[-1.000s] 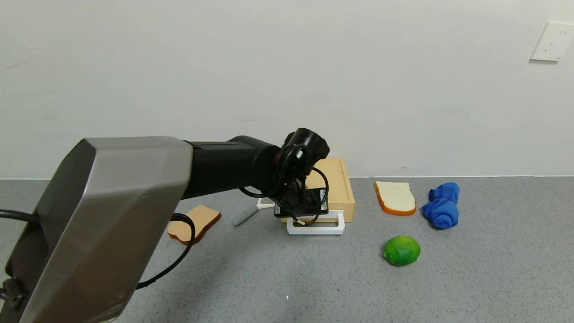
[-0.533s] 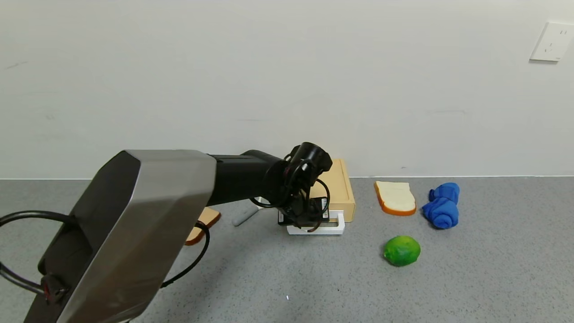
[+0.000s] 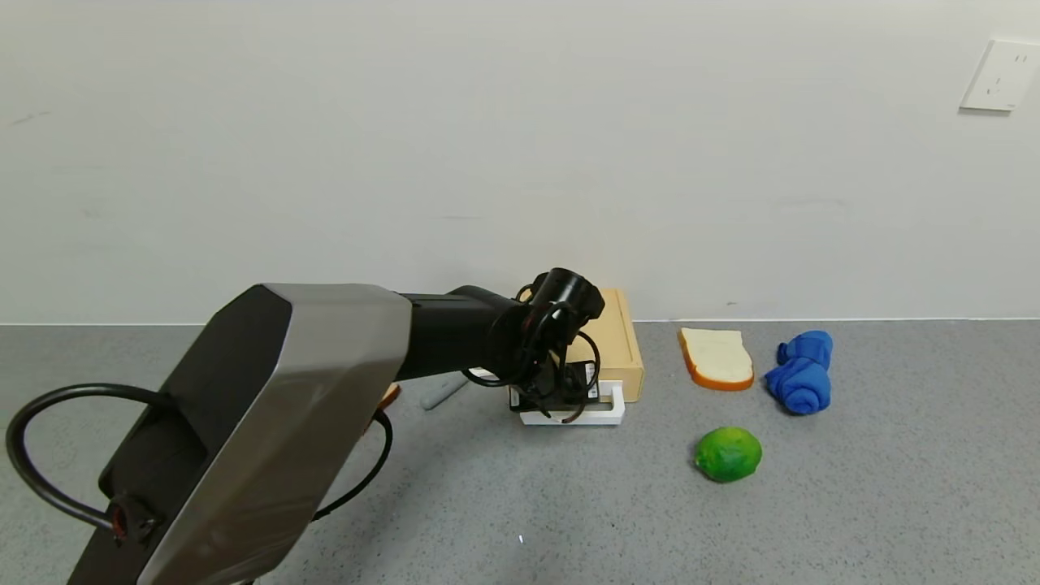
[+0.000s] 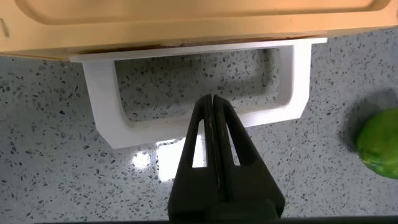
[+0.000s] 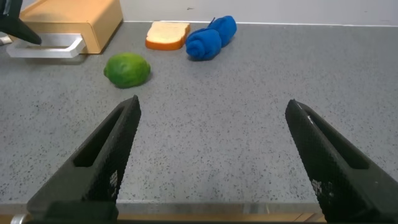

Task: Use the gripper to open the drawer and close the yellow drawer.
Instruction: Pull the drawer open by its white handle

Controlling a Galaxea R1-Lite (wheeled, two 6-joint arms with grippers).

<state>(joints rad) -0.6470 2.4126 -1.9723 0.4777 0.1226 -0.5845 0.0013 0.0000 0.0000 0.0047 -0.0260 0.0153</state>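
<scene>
The drawer's flat tan box (image 3: 617,341) stands by the wall, its drawer pushed in, with the white loop handle (image 3: 611,413) on the front. My left gripper (image 3: 569,404) hangs over that handle. In the left wrist view the gripper (image 4: 211,99) is shut and empty, its tip lying over the handle's (image 4: 273,109) front bar at the edge of the loop opening, below the box's front (image 4: 186,31). I cannot tell whether it touches. My right gripper (image 5: 211,137) is open and empty above bare table, far from the drawer.
A green lime (image 3: 729,454) lies right of the handle. A bread slice (image 3: 717,357) lies behind the lime, and a blue cloth (image 3: 803,372) farther right. A grey-handled tool (image 3: 443,392) and a second bread slice (image 3: 390,396), mostly hidden by my left arm, lie left of the box. The wall is right behind.
My left arm has sunk and reached further in, bringing the shut gripper down onto the white handle. The drawer and the other things have not moved.
</scene>
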